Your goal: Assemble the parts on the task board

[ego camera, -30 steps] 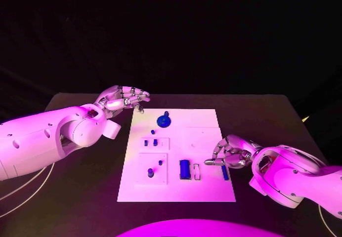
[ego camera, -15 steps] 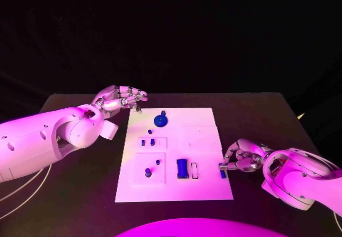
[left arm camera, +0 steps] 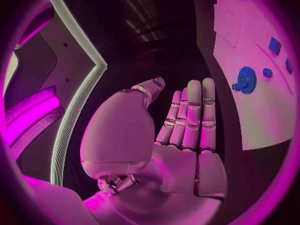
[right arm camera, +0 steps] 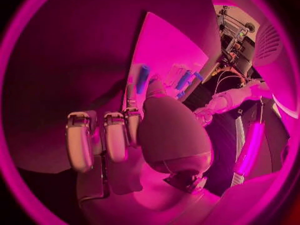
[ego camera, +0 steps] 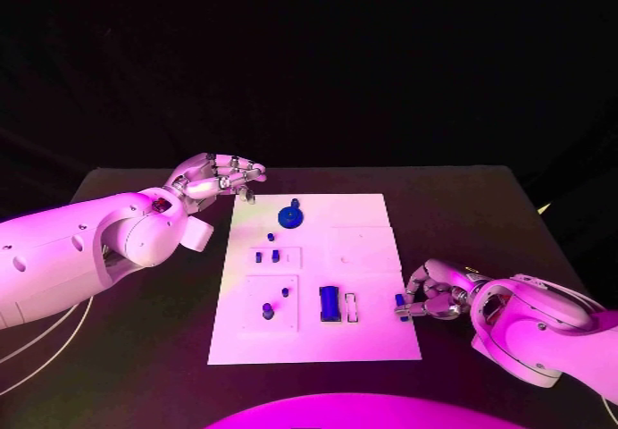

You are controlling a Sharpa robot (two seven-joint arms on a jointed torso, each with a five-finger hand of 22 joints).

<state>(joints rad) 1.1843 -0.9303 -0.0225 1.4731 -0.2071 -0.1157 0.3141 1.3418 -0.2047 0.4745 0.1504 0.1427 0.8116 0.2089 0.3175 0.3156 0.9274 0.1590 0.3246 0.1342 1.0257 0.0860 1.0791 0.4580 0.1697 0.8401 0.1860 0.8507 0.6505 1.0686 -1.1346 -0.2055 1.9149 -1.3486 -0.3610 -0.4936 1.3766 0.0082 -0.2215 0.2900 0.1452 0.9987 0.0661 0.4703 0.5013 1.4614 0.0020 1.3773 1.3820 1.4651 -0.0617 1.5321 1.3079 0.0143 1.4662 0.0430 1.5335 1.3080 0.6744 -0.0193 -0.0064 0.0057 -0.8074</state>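
The white task board [ego camera: 361,259] lies mid-table. On it are a blue gear [ego camera: 294,215], a small peg [ego camera: 271,237], two small pieces [ego camera: 267,256] in a recess, a blue block [ego camera: 329,304] and a thin blue bar [ego camera: 401,308] at its right edge. My right hand [ego camera: 434,290] sits at that edge, with thumb and a finger around the bar [right arm camera: 142,79], which stays low on the board. My left hand [ego camera: 219,177] hovers beside the board's far left corner and holds nothing. Its fingers [left arm camera: 190,115] are bent, the thumb apart. The gear [left arm camera: 245,80] lies to the right of them.
The black table [ego camera: 477,214] reaches round the board on all sides. A white slot [ego camera: 350,307] sits beside the blue block. Two more small blue pieces [ego camera: 268,310] stand in the near left recess.
My right hand has come down and toward the near side onto the blue bar at the board's right edge, and its fingers are now round it. The left hand has stayed put.
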